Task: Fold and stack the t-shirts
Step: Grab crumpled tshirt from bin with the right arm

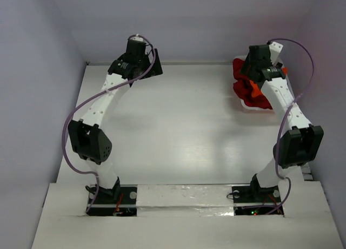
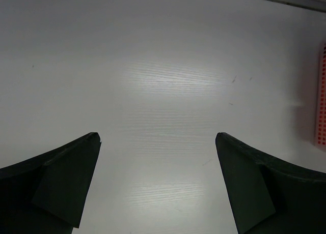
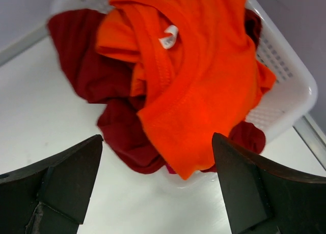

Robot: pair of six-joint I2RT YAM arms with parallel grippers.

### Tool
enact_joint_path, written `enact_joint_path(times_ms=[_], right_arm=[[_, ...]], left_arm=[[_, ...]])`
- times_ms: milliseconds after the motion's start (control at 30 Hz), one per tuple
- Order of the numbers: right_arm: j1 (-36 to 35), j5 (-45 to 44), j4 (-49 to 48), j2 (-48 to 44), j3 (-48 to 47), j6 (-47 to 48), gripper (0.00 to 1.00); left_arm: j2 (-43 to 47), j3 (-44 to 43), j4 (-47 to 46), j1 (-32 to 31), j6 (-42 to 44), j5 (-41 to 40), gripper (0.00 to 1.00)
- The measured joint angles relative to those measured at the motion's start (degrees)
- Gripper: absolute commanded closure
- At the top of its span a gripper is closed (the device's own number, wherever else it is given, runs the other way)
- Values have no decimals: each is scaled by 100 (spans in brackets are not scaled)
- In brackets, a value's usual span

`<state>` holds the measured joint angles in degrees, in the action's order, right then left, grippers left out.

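A bright orange-red t-shirt (image 3: 204, 91) lies crumpled on top of a dark crimson t-shirt (image 3: 97, 71). Both spill over the rim of a white lattice basket (image 3: 290, 86) onto the table. A bit of pink cloth (image 3: 170, 169) peeks out under the orange hem. My right gripper (image 3: 157, 137) hovers open just above the pile, its fingers either side of the orange shirt's lower corner and not touching it. In the top view the shirts (image 1: 250, 91) sit at the far right under the right gripper (image 1: 259, 70). My left gripper (image 2: 158, 135) is open over bare table at the far left (image 1: 141, 65).
The white table (image 1: 184, 124) is walled at the back and on both sides. A strip of orange-tinted lattice (image 2: 321, 91) shows at the right edge of the left wrist view. The basket stands close to the right wall.
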<state>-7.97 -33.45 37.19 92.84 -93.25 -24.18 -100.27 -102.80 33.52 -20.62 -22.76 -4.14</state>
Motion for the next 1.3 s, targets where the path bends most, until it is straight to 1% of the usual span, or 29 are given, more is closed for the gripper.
enact_joint_path(times_ms=[100, 200, 367, 567, 933, 1300], right_arm=[[0, -330, 326, 197, -76, -195, 6], [0, -540, 535, 149, -70, -313, 4], [0, -730, 761, 61, -74, -444, 4], [4, -621, 968, 92, -90, -560, 5], [4, 68, 1067, 492, -168, -584, 5], [4, 98, 1067, 520, -168, -599, 5]], left_arm=[[61, -208, 15, -37, 28, -109, 1], [164, -262, 44, -63, 55, -219, 1], [216, -267, 120, -66, 87, -323, 1], [197, -472, 343, -66, 92, -339, 1], [136, -704, 428, -63, 118, -299, 1], [-20, -909, 509, -66, 125, -278, 1]])
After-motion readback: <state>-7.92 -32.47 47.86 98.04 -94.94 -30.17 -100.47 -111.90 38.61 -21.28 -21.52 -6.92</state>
